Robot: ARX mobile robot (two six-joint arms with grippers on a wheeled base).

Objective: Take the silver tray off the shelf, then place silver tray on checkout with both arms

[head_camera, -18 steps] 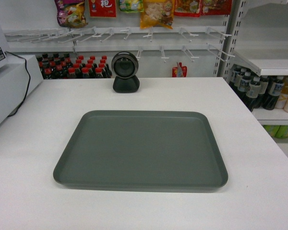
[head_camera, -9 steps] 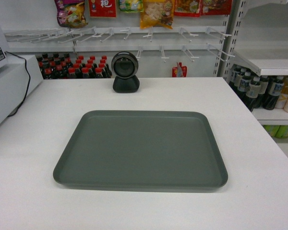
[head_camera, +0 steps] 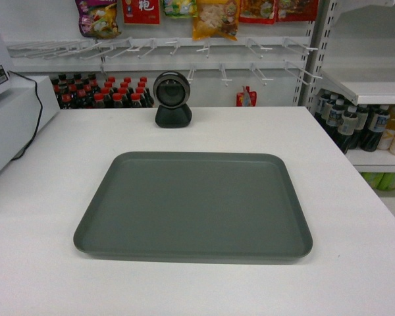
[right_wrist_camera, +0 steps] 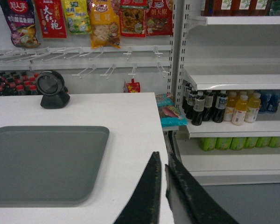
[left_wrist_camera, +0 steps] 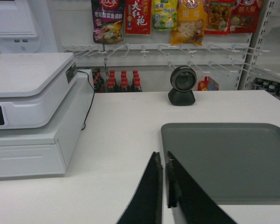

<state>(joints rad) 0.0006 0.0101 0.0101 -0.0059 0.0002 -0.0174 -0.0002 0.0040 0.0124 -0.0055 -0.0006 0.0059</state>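
The silver tray (head_camera: pixel 194 205) lies flat on the white checkout (head_camera: pixel 355 197), in front of the black round scanner (head_camera: pixel 172 99). It also shows in the left wrist view as the silver tray (left_wrist_camera: pixel 228 158) and in the right wrist view as the silver tray (right_wrist_camera: pixel 42 163). My left gripper (left_wrist_camera: pixel 164 156) is shut and empty, held above the counter by the tray's left rim. My right gripper (right_wrist_camera: pixel 162 161) is shut and empty, off the tray's right side near the counter's right edge. Neither gripper shows in the head view. A white shelf (right_wrist_camera: pixel 238 79) stands empty at the right.
A white register unit (left_wrist_camera: pixel 28 107) with a black cable sits on the counter's left. Hook rails with snack bags (head_camera: pixel 214 16) and rows of red-capped bottles (head_camera: pixel 102 95) stand behind. Shelves of drink bottles (right_wrist_camera: pixel 224 107) stand to the right, past the counter's edge.
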